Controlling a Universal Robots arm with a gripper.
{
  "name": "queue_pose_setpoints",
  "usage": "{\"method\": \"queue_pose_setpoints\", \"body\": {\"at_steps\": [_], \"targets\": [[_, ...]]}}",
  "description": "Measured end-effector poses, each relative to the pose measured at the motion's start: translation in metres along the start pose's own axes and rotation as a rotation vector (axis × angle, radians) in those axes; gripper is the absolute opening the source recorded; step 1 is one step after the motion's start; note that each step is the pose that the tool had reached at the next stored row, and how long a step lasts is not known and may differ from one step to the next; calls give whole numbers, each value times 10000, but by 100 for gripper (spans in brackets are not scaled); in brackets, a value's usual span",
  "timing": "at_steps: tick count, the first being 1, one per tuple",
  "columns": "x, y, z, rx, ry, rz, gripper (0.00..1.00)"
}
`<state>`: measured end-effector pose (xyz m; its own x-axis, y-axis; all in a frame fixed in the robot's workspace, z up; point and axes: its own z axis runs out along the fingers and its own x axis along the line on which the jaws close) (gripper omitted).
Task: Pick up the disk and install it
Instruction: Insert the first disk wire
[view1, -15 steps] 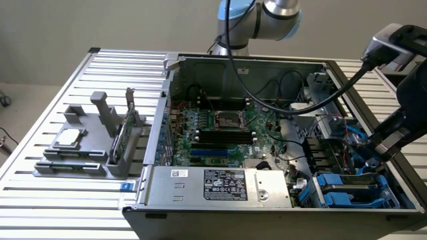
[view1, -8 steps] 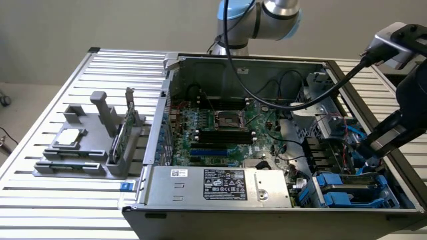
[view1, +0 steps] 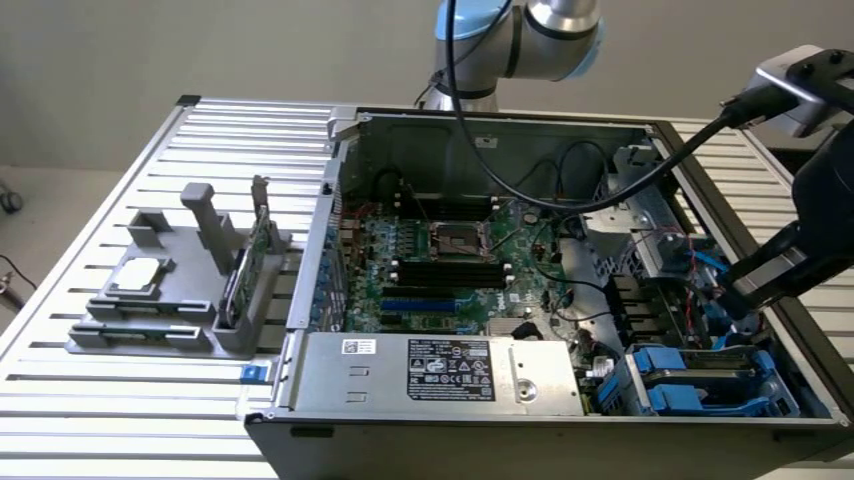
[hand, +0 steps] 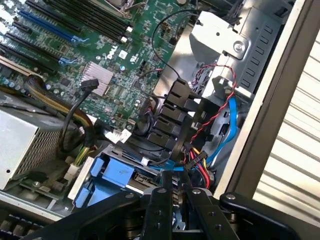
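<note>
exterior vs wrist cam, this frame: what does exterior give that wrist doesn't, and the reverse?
Exterior view: the grey parts stand on the table, with a small square chip and an upright circuit card; the arm's joint above the open case.
Wrist view: close up, the finned heatsink, a white connector, and the yellow-and-black wire bundle beside the power supply.
Both: motherboard, power supply, blue drive carriers, and the end effector at the drive bay.

An open computer case (view1: 507, 140) with a green motherboard (view1: 441, 262) sits beside a grey holder (view1: 144, 332) on a slatted table (view1: 107, 412).
</note>
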<state>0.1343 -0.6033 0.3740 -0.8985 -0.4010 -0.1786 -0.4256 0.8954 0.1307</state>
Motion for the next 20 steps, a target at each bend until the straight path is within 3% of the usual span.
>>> {"method": "queue_pose_setpoints", "body": {"at_steps": [20], "targets": [[5, -3, 24, 480, -336, 2727, 20]]}}
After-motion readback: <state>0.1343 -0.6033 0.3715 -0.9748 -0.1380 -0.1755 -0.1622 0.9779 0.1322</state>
